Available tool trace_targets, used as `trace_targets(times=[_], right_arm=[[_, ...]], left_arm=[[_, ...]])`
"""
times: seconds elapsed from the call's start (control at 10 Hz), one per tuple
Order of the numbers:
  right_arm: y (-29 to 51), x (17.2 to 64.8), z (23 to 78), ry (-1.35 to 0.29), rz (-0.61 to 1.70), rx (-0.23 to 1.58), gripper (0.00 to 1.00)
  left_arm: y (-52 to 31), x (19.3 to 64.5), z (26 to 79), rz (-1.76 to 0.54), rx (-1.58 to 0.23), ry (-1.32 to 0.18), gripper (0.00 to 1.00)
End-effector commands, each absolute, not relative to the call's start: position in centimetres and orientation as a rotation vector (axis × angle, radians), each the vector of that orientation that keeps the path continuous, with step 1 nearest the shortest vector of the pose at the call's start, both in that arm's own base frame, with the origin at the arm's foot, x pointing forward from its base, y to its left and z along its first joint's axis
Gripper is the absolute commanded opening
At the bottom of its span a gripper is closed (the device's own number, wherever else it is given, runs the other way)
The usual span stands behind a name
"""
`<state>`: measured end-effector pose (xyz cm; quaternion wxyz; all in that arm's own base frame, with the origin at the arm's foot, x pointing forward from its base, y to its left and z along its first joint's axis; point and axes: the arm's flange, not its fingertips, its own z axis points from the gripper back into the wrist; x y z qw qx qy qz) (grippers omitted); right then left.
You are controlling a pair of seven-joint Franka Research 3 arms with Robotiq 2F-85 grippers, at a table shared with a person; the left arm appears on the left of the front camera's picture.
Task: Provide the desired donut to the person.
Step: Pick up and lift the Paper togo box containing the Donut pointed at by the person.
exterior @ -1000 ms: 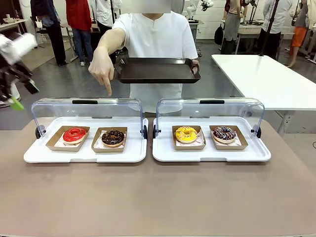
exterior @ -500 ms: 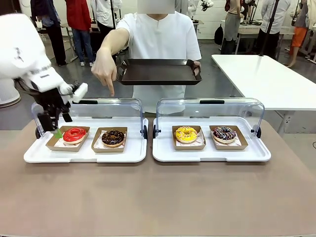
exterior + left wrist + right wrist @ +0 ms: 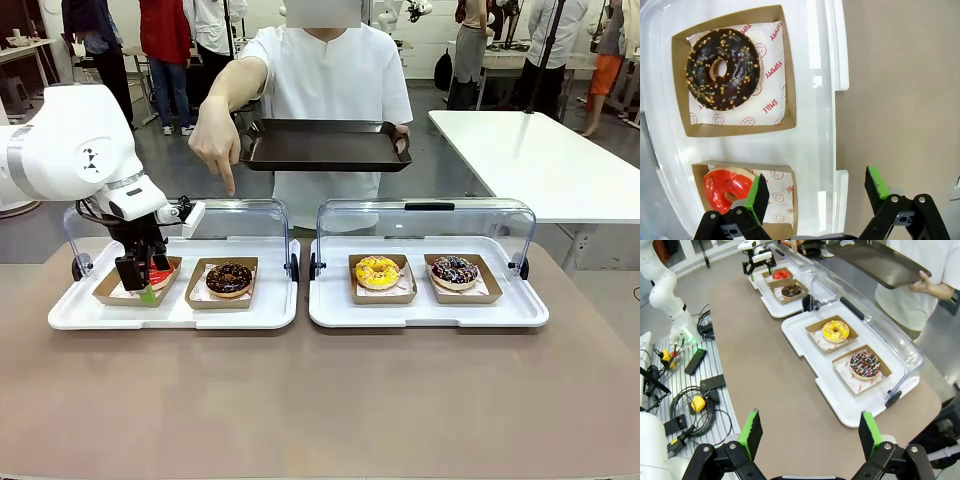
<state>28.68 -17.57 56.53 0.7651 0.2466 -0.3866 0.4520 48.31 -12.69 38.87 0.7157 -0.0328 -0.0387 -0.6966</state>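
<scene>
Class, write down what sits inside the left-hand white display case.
Two paper trays: a chocolate donut and a red donut, the latter partly covered by the open left gripper.

The left arm's black pincer hangs low over the red-glazed ring donut in its brown card tray, hiding most of it. Just to the pincer's right, in the same white plastic case, sits the nut-flecked chocolate donut. Above and to the right of the pincer, the person's hand points one finger down. Farther right the person holds a dark rectangular serving tray. Well to the right, a second white case holds a yellow-iced donut and a sprinkled dark donut.
</scene>
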Motion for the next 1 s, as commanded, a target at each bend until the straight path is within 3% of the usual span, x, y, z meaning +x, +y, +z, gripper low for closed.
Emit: trace_targets(times=[0.0,0.9], right_arm=[[-17.6,28.8,56.5,-0.86,0.991,0.546,1.0],[-17.6,28.8,56.5,-0.86,0.991,0.546,1.0]], left_arm=[[-12.7,48.3,38.6,-1.542,-0.076,-0.08,1.0],[-14.3,48.1,39.0,-1.587,-0.039,-0.118,1.0]])
